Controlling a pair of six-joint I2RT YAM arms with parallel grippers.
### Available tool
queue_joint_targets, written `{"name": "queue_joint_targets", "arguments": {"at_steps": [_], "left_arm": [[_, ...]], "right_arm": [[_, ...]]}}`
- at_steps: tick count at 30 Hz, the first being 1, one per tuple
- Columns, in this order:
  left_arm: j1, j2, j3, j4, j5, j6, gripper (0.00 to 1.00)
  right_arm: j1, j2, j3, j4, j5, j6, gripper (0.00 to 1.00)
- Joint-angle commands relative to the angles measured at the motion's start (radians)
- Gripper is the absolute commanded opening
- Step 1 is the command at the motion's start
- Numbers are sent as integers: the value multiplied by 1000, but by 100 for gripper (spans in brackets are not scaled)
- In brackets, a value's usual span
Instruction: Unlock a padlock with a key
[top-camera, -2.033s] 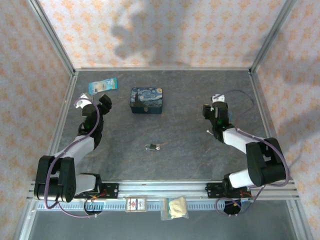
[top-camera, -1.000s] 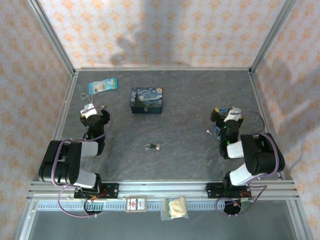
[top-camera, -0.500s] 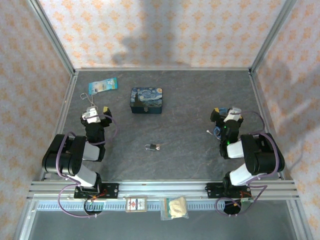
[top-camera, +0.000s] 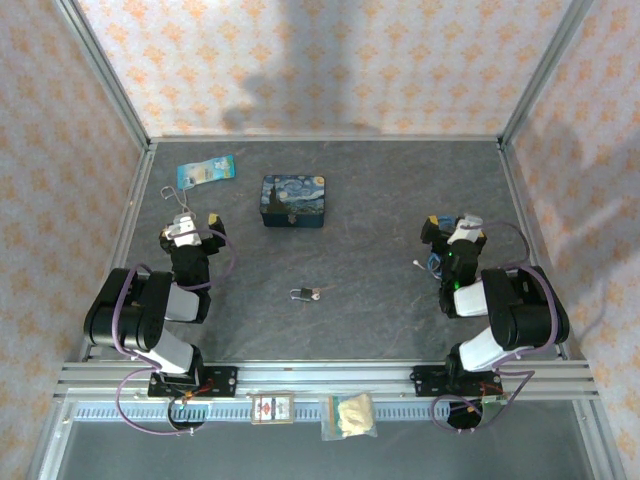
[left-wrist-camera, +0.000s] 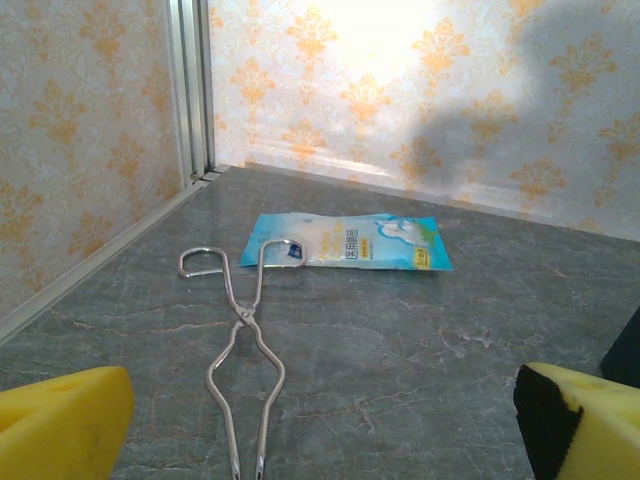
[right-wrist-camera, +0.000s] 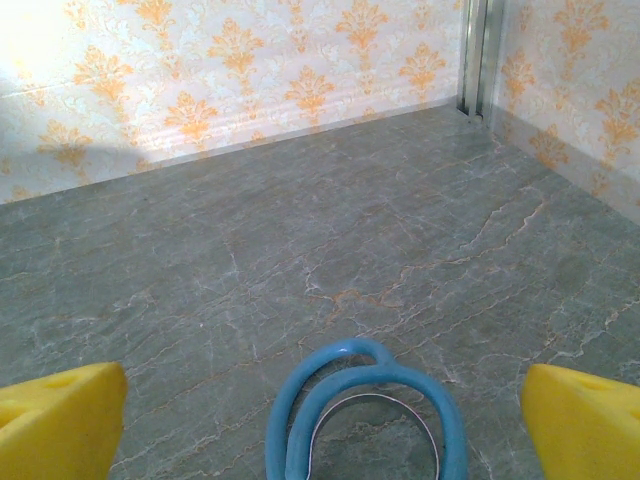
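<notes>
Near the left edge of the tabletop (top-camera: 380, 190) the left hand (top-camera: 190, 228) is raised, its arm folded back toward the near edge. In the left wrist view its yellow fingers (left-wrist-camera: 60, 420) are spread wide with nothing between them. Just beyond it lie silver wire tongs (left-wrist-camera: 245, 340), one looped end overlapping the corner of a blue packet (left-wrist-camera: 345, 243) that lies toward the far left corner. Further right, toward the far edge and left of the middle, stands a blue painted tin (top-camera: 293, 201). The padlock (top-camera: 300, 294) lies flat around the middle of the tabletop, somewhat nearer the near edge, well apart from both hands. The key (top-camera: 316, 293) lies just beside it on its right; whether the two touch is too small to tell. Near the right edge the right hand (top-camera: 455, 232) is also raised, fingers spread and gripping nothing. A blue cable loop (right-wrist-camera: 365, 400) rests on the tabletop just in front of it.
</notes>
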Motion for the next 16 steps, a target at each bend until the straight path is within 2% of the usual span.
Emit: {"name": "queue_joint_targets", "arguments": {"at_steps": [1,16], "left_arm": [[-4,0,13,7,9,12,99],[-5,0,13,7,8,12,99]], "right_arm": [[-4,-11,3,42,3,6,100],[-3,-10,5,40,-5,3,100]]}}
